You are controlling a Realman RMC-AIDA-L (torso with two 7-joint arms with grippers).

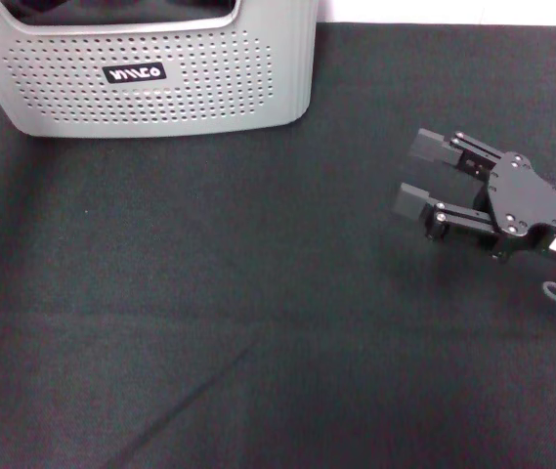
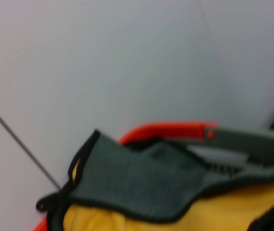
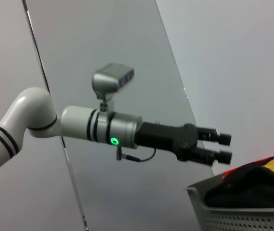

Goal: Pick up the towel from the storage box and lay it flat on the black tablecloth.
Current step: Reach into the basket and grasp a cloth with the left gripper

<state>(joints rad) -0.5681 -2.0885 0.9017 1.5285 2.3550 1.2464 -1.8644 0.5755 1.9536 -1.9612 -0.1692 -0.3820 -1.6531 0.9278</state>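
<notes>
Storage box (image 1: 160, 88) black label (image 1: 134, 72), lettering unreadable

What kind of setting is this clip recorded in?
Probably a lab or test bench, not a home: a table draped in a black tablecloth, plain pale wall panels behind, and just a storage box holding a towel, with the left hand above it.

Lab-like: bare grey wall panels (image 3: 223, 57)
</notes>
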